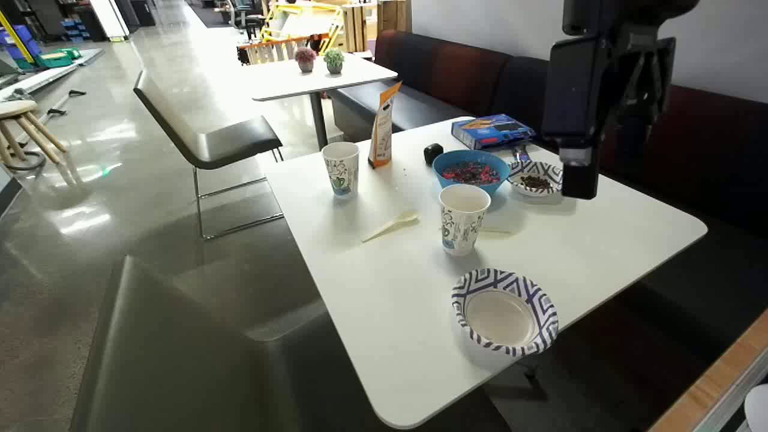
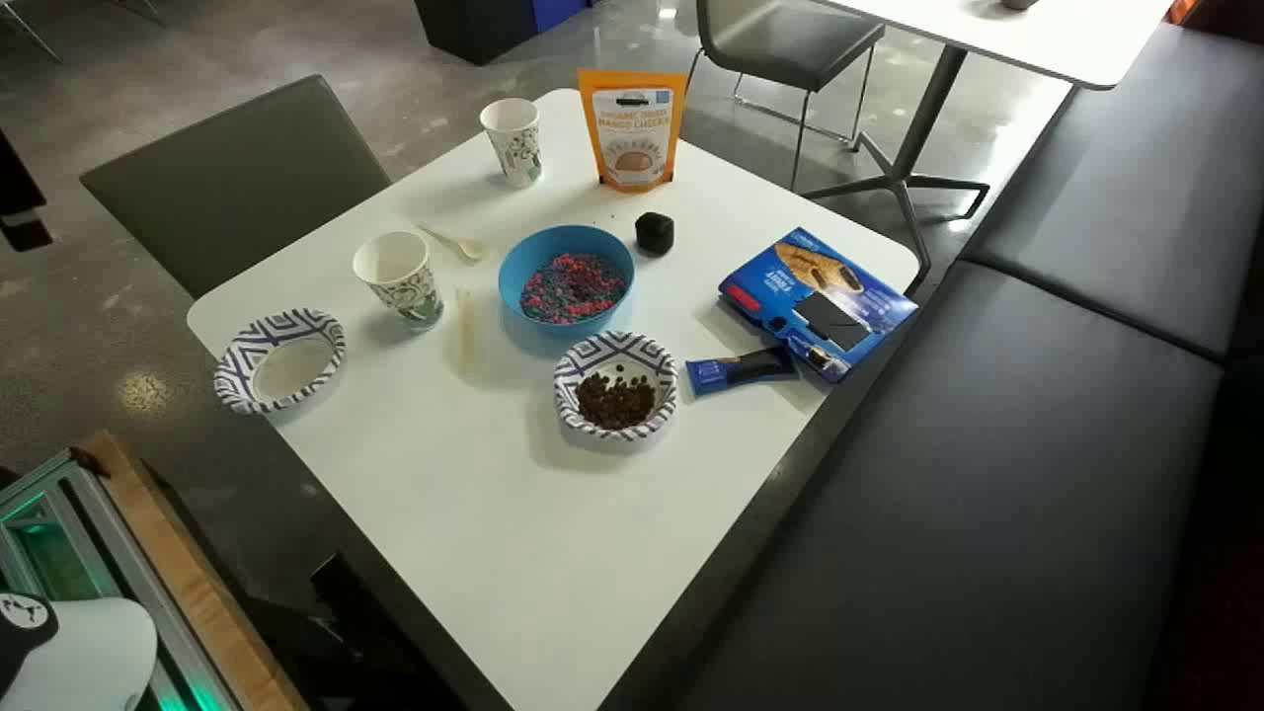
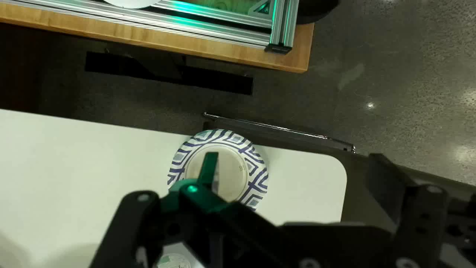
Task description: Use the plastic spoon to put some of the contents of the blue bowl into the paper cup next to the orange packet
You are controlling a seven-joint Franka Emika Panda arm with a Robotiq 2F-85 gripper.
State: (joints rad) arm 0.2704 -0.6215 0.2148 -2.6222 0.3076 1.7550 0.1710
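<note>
Gripper point(image 3: 294, 158) hangs spread wide; in an exterior view, spoon point(image 2: 461, 244), cup point(image 2: 514, 150) and packet point(image 2: 635, 138) sit at ten, eleven and one o'clock from the blue bowl point(image 2: 566, 240).

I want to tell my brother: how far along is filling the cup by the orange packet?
Done: no step that I can see. The plastic spoon lies on the table, and pink and dark bits sit in the blue bowl. The bottom of the paper cup beside the orange packet is hidden.

In hand: nothing; the gripper is open.

Left, it seems: grab the spoon, scoop, tip some in.
</note>
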